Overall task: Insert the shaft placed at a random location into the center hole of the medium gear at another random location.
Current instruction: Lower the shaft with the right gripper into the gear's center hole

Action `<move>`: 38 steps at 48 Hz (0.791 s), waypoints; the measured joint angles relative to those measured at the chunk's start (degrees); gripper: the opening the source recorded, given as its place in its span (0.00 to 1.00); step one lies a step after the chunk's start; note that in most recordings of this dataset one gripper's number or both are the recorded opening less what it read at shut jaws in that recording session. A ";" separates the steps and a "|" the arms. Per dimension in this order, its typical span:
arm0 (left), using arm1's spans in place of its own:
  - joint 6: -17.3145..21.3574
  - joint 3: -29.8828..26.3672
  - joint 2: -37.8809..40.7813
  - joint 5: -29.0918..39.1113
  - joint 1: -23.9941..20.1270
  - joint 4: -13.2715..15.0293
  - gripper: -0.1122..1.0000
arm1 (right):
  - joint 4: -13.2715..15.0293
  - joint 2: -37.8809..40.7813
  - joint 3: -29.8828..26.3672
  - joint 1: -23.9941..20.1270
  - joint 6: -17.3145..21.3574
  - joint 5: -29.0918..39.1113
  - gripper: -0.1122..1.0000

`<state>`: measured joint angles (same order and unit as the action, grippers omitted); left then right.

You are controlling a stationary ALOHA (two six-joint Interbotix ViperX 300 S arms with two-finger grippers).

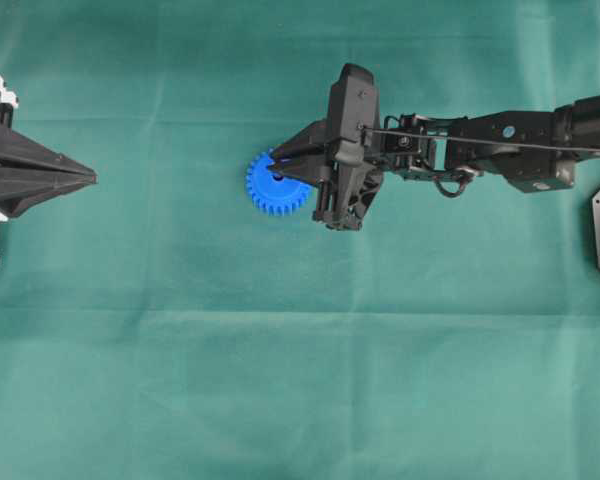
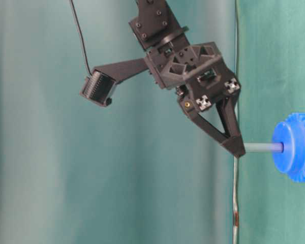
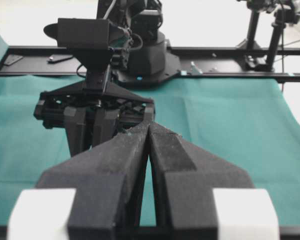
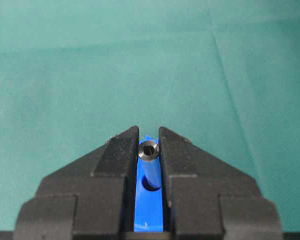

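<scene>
Shaft pinched at upper end by right jaws, lower end entering center hole of medium gear on desk. Rigid, smooth, probably slippery; grip high. Left jaws closed, empty.

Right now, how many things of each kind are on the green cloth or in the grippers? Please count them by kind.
Blue gear: 1
Grey shaft, held by the right gripper with its end at the gear's centre: 1
Grippers, counting the left gripper: 2
Total: 4
</scene>
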<state>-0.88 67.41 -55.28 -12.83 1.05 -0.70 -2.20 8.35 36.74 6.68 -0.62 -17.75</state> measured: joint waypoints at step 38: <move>0.00 0.00 0.00 0.44 0.00 0.09 0.10 | -0.70 3.08 -0.53 -0.18 0.00 -0.35 0.21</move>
<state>-0.88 67.41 -55.28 -12.39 1.05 -0.62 -2.90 11.43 36.21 6.50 -0.62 -18.11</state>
